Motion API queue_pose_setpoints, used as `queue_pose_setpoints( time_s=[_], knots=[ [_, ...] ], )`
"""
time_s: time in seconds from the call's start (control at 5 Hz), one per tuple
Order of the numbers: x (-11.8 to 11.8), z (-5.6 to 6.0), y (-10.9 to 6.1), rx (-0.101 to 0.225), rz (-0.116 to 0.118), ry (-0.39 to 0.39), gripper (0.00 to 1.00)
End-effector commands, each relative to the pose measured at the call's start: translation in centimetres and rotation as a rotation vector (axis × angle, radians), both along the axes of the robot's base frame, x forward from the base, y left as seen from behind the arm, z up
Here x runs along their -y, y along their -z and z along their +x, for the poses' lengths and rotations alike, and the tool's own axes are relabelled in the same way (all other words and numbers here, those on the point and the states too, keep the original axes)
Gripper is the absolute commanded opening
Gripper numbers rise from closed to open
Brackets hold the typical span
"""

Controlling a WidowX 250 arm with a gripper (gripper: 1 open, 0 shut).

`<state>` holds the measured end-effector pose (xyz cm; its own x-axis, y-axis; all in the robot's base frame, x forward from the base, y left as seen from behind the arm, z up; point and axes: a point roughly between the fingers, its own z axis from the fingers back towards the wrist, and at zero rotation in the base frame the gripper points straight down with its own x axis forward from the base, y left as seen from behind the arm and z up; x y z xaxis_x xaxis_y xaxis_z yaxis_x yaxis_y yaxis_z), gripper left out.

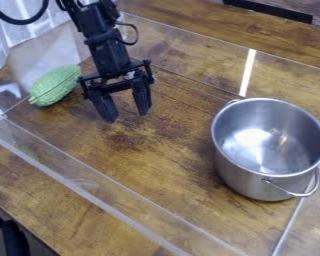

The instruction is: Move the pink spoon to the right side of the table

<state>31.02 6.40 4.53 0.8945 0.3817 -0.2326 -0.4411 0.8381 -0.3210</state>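
Observation:
My gripper (127, 108) hangs over the left part of the dark brown wood-grain table (149, 175), its two black fingers (109, 110) spread apart and pointing down just above the wood. Nothing shows between them. The pink spoon does not show in this view; it is hidden or out of view. The black arm rises from the gripper toward the top left.
A green ridged oval object (52, 87) lies just left of the gripper. A steel pot (267, 148) with a handle stands at the right. Low clear plastic strips (83, 185) edge the tabletop. A pale sheet (43, 47) lies at the back left.

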Motion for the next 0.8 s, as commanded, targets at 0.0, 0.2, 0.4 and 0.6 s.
queue_pose_setpoints(
  time_s=[0.0, 0.2, 0.4, 0.6],
  knots=[
    [-2.3, -0.3, -4.3, 0.103, 0.005, 0.056, 1.00],
    [-3.5, -0.8, -5.2, 0.114, -0.015, 0.124, 1.00],
    [-4.5, -0.7, -5.6, 0.122, -0.018, 0.128, 0.00],
    [-5.6, -0.7, -5.3, 0.115, -0.012, 0.129, 1.00]
  ],
)
